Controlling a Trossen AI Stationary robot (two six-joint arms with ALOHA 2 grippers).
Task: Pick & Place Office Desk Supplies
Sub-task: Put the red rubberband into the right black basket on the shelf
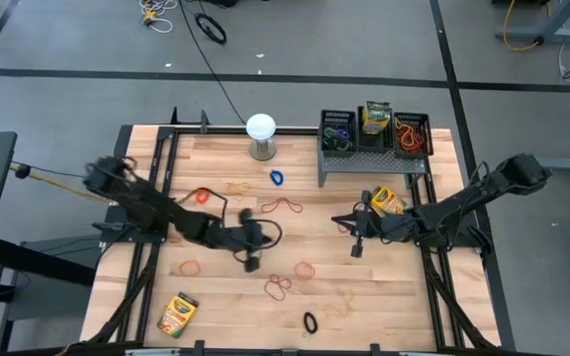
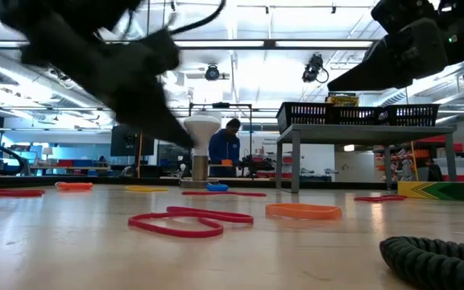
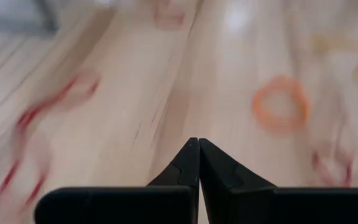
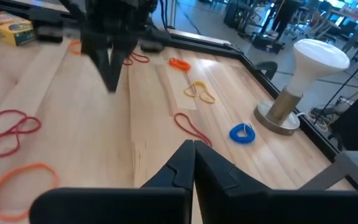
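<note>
Wood-plank table [image 1: 226,297], thin rubber loops [image 1: 283,206], mesh bins [image 1: 338,130]

- Even overhead light fills the high view; the pale wooden tabletop [image 1: 226,287] shows only faint shadows.
- In the low view, bright ceiling strip lights [image 2: 240,44] glare behind the dark left arm [image 2: 111,64], which is smeared with blur.
- The coiled black rubber band [image 2: 441,258] nearest the lens is fairly sharp.
- The left wrist view is streaked, probably by motion; the thin orange rubber-band loop [image 3: 280,104] looks soft.
- The right wrist view is sharper.
</note>
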